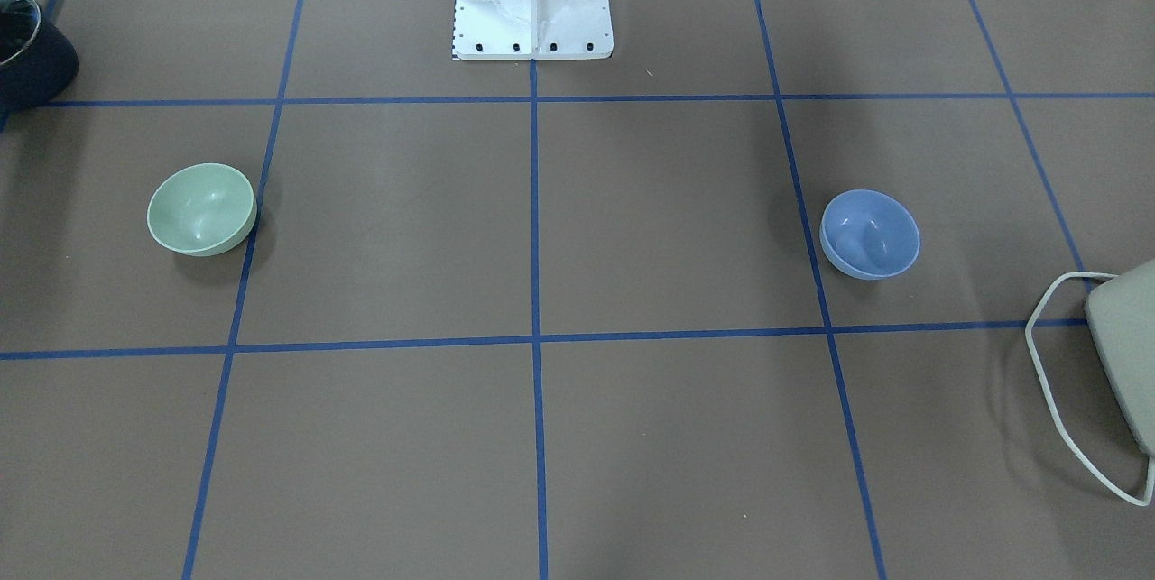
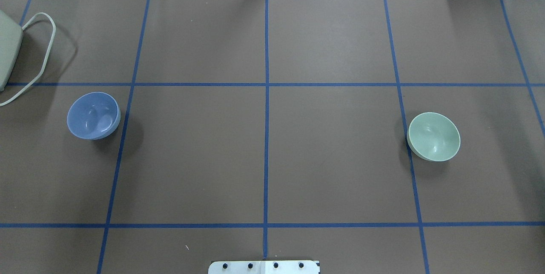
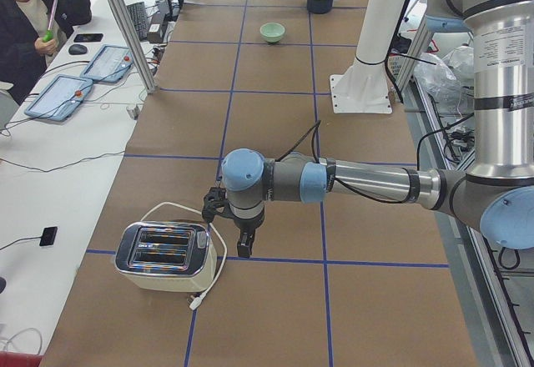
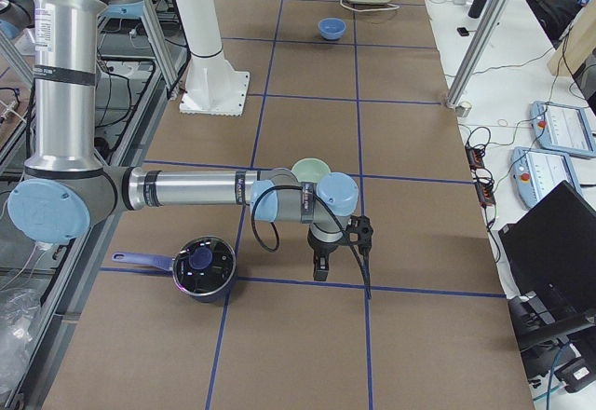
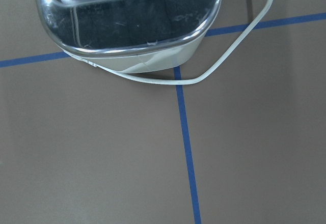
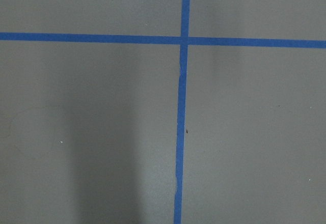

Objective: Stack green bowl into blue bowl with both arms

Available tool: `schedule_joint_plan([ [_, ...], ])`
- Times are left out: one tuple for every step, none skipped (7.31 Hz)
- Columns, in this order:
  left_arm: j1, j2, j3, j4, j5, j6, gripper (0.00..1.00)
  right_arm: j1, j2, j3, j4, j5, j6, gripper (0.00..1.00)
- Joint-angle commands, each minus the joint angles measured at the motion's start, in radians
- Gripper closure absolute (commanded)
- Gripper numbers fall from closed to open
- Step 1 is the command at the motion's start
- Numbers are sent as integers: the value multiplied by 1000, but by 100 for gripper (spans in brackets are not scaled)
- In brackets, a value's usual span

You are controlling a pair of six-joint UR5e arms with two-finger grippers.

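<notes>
The green bowl (image 1: 201, 208) stands upright and empty on the brown table on my right side; it also shows in the overhead view (image 2: 434, 136). The blue bowl (image 1: 870, 234) stands upright and empty on my left side, far from the green one, and also shows in the overhead view (image 2: 93, 115). My left gripper (image 3: 244, 246) hangs over the table next to the toaster. My right gripper (image 4: 319, 270) hangs near the pot, in front of the green bowl (image 4: 309, 170). Both grippers show only in the side views, so I cannot tell whether they are open or shut.
A cream and chrome toaster (image 3: 163, 256) with a white cord lies at the table's left end, close to the blue bowl. A dark pot (image 4: 200, 267) with a glass lid stands at the right end. The white pedestal (image 1: 532, 3) stands between the arms. Blue tape lines grid the table.
</notes>
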Motion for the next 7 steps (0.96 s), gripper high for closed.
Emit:
schedule_joint_plan([
  [1,4,-36,1,0,-1,1,0,-1,6,0,1,0,0],
  [1,2,-38,1,0,-1,1,0,2,6,2,1,0,0],
  [1,-1,-39,-1,0,0,1,2,10,6,2,1,0,0],
  [1,-5,-35,-25,2,-1,1,2,17,9,2,1,2,0],
  [1,-5,-28,-66,0,-3,1,0,31,32,2,1,2,0],
  [1,-7,-31,-70,-1,-3,1,2,45,49,3,-8,0,0],
  [1,-36,-27,-76,-3,-8,1,0,78,57,3,-26,0,0],
])
